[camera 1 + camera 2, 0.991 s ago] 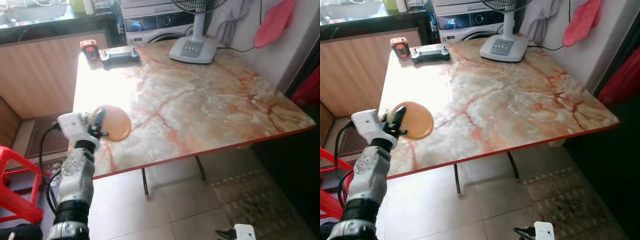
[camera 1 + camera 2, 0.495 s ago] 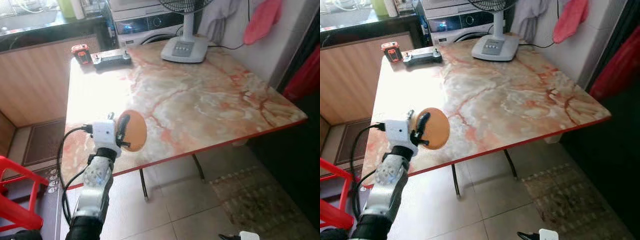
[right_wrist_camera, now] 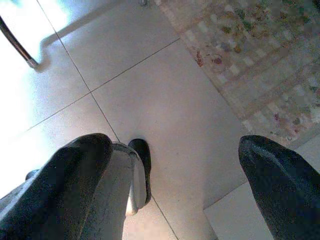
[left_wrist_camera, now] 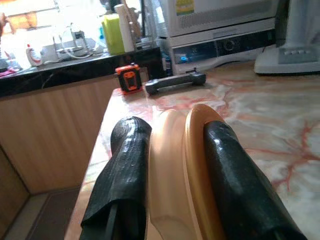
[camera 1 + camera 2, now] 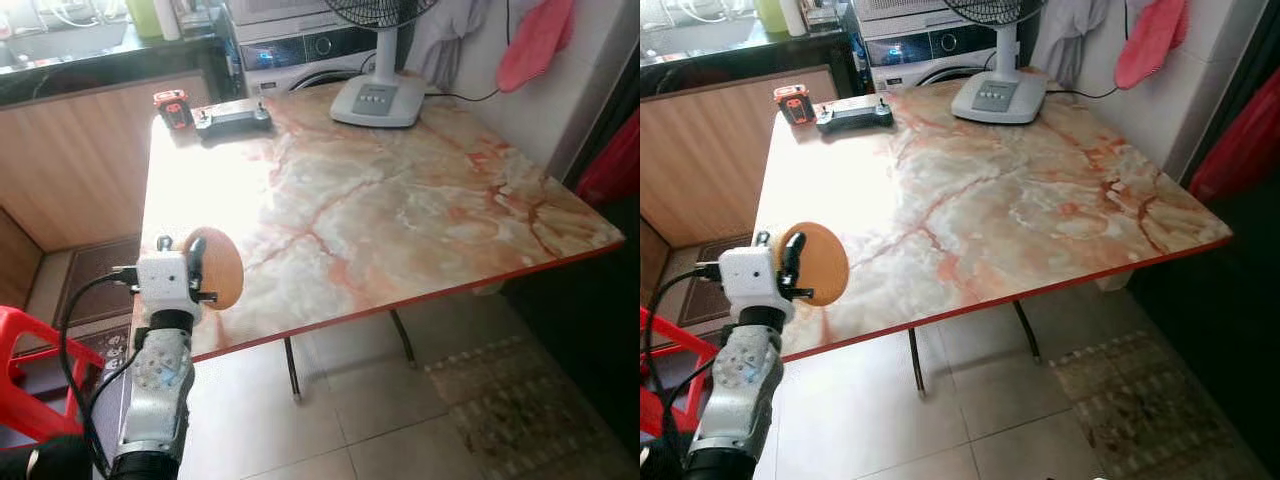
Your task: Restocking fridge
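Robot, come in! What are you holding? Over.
Left gripper shut on round orange plastic plate, lifted on edge above marble table. Right gripper open, over floor. Nothing blocking.

Left gripper raised at near left corner of table, clamped on plate held on edge. Fan base at far side; controller and small box at far left corner. Stool left, on floor.

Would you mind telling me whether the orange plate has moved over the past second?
Yes. The orange plate moved slightly with the left gripper, which still holds it upright above the table's near edge.
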### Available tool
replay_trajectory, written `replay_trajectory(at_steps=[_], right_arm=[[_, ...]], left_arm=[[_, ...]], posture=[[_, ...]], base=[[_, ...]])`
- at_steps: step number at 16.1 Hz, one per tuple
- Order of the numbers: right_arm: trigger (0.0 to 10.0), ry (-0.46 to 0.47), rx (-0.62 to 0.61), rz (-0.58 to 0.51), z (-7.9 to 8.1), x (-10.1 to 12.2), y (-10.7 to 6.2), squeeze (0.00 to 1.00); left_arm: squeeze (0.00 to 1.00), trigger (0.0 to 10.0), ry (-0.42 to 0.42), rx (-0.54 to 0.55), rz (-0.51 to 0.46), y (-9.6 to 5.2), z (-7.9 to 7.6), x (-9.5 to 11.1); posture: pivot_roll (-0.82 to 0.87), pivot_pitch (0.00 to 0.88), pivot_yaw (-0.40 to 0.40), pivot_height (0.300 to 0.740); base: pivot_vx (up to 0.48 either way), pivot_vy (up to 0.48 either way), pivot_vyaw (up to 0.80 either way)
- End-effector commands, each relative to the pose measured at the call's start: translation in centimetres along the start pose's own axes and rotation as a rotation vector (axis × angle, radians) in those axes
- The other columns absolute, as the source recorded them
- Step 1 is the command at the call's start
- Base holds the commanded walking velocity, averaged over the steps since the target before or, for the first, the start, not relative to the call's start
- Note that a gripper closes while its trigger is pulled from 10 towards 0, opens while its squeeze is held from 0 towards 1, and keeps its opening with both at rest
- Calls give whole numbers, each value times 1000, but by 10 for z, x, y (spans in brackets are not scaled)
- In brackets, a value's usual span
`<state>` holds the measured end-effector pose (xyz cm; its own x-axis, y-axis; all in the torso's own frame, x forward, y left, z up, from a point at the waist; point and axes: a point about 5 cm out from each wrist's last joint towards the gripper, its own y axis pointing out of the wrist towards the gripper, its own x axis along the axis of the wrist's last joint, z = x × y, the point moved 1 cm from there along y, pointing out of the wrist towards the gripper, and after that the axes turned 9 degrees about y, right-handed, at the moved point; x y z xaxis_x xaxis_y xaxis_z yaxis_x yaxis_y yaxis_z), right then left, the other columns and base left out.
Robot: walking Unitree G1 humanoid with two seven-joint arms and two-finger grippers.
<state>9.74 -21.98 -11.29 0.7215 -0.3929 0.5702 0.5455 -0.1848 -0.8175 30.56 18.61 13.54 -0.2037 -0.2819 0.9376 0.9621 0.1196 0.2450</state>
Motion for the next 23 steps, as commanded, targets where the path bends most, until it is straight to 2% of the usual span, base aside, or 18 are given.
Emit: replay_trajectory(at_steps=[1, 4, 7, 8, 12, 19, 23], right_arm=[[10000, -3, 4, 59, -1, -17, -5, 0], [10000, 83, -1, 90, -5, -28, -10, 0], [10000, 15, 46, 79, -3, -28, -11, 0], [10000, 107, 0, 65, -5, -31, -13, 0], [10000, 300, -123, 55, -13, -42, -18, 0], [10000, 281, -129, 77, -15, -48, -22, 0], [10000, 261, -117, 79, -14, -49, -22, 0]], left_arm=[[0, 10000, 22, -10, -2, 3, -1, 2], [0, 10000, -14, -11, -12, 7, -8, 6], [0, 10000, -3, -28, -30, 13, -9, 10], [0, 10000, -6, -19, -28, 14, -7, 9], [0, 10000, -33, -3, -16, 10, -12, 6], [0, 10000, -42, 6, -16, 9, -12, 7], [0, 10000, -53, 0, -21, 13, -13, 11]], posture=[[-66, 0, 68, 740], [-61, 0, 71, 740], [-76, 0, 82, 740], [-81, 0, 84, 740], [-73, 0, 77, 740], [-65, 0, 80, 740], [-66, 0, 82, 740]], base=[[0, 300, 0], [0, 324, 0], [0, 337, 0], [0, 334, 0], [0, 80, -600], [0, 0, -800], [0, 103, -800]])
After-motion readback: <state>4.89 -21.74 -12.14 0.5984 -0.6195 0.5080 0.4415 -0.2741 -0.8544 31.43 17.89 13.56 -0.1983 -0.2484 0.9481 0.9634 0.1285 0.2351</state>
